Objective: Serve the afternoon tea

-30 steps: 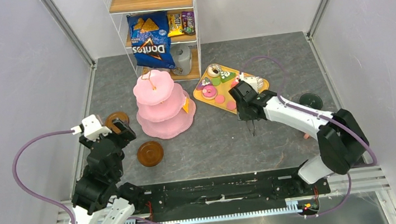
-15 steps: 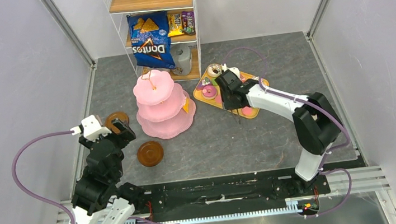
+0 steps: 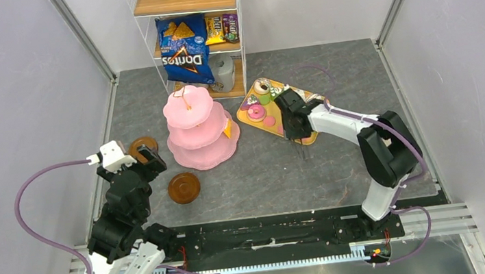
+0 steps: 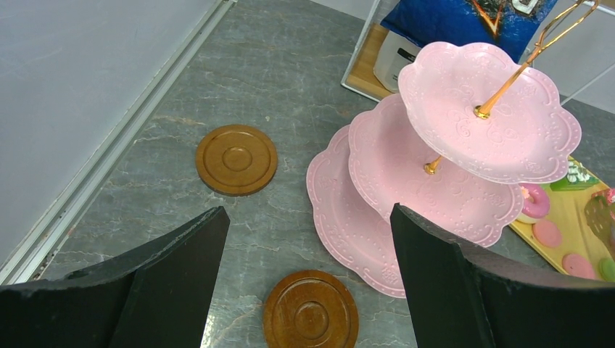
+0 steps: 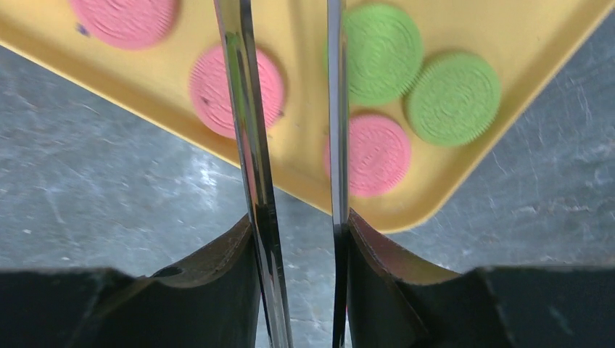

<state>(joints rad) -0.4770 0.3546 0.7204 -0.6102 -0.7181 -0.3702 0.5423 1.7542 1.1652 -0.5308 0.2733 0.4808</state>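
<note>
Right pincer (image 5: 299, 239) is clenching metal tongs (image 5: 250, 145) above the tray (image 5: 297, 87); left pincer (image 4: 306, 217) is hanging released. Thin blades risk sliding off a flat macaron (image 5: 366, 154).

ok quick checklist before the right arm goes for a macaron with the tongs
1. tongs gripped in right claw: ok
2. blades apart: ok, a gap shows between them
3. macaron centred in the gap: not ok; one pink macaron lies under a blade, another sits beside the other blade, and the yellow tray is bare between them
4. height of the tong tips over the tray: cannot tell, they run out of the wrist view
5. pink stand top tier free: ok
6. left claw open and away from the tray: ok
</note>
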